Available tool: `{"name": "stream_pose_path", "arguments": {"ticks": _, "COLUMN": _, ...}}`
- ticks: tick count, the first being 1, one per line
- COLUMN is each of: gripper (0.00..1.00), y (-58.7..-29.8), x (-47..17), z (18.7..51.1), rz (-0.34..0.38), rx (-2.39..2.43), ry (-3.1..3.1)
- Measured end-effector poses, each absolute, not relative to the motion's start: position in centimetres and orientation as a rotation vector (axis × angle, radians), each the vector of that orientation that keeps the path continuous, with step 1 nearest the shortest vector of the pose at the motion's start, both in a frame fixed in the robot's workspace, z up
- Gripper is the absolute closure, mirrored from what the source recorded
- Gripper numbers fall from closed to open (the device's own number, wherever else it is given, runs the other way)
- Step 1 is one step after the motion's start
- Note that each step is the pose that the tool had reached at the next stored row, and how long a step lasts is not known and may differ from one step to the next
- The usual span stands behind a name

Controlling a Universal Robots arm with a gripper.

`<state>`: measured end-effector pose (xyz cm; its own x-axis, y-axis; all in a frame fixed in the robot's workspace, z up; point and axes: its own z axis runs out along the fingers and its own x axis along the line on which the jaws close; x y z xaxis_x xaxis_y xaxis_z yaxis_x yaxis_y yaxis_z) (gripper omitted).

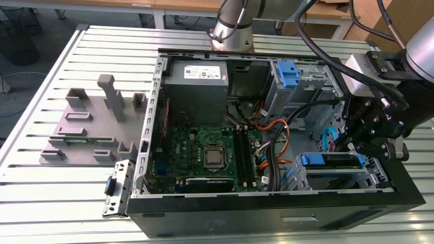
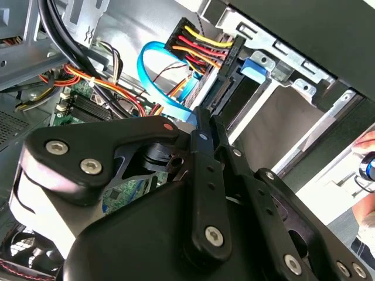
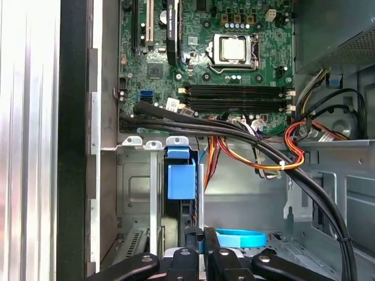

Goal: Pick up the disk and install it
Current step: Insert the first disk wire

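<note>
Hanging over the open computer case [image 1: 271, 206] on the slatted bench [image 1: 61, 203], at the exterior view's right, the pincer [image 1: 369, 147] is seen with its black fingers [image 2: 205, 152] drawn together and nothing held between them. The disk [image 1: 330, 161], framed in blue, is seated in the drive cage at the case's near corner, just beside the pincer; its blue bracket [image 3: 180, 178] is shown in the first wrist view. The motherboard [image 1: 210, 152] lies beside the cage.
</note>
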<state>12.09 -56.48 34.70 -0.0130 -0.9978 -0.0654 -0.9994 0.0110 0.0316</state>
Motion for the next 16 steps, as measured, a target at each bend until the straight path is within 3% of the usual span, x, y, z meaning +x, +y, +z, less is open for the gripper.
{"name": "stream_pose_path", "arguments": {"ticks": 16, "gripper": 0.84, "y": -56.69, "x": 12.16, "z": 34.19, "rz": 0.106, "rx": -2.189, "ry": 2.216}}
